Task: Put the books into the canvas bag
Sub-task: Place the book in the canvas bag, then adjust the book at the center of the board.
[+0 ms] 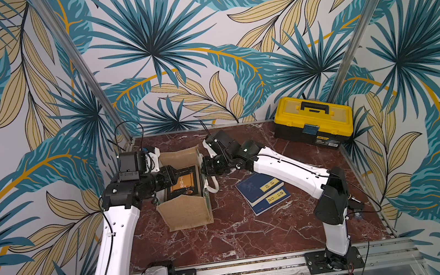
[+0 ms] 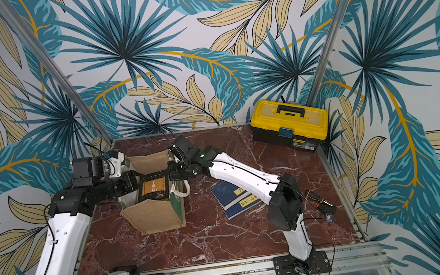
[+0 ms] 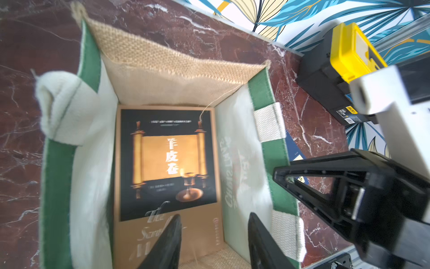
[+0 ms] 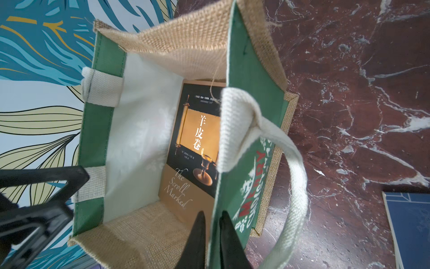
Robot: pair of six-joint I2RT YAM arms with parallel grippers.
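Note:
The canvas bag [image 1: 188,211] [image 2: 154,216] stands open at the table's left middle. A tan-and-black book [image 1: 183,183] [image 3: 167,163] [image 4: 197,139] lies flat on its floor. Two navy books with yellow labels [image 1: 262,192] [image 2: 235,198] lie overlapped on the table to its right. My left gripper [image 3: 214,233] [image 1: 173,176] hangs open over the bag's mouth at its left wall, nothing between its fingers. My right gripper [image 4: 212,233] [image 1: 204,172] sits astride the bag's green right wall [image 4: 235,163], jaws nearly together on it.
A yellow-and-black toolbox [image 1: 313,123] [image 2: 289,124] stands at the back right corner. The bag's white handle [image 1: 213,186] droops outside its right wall. A small dark connector on a cable [image 2: 321,203] lies near the table's right edge.

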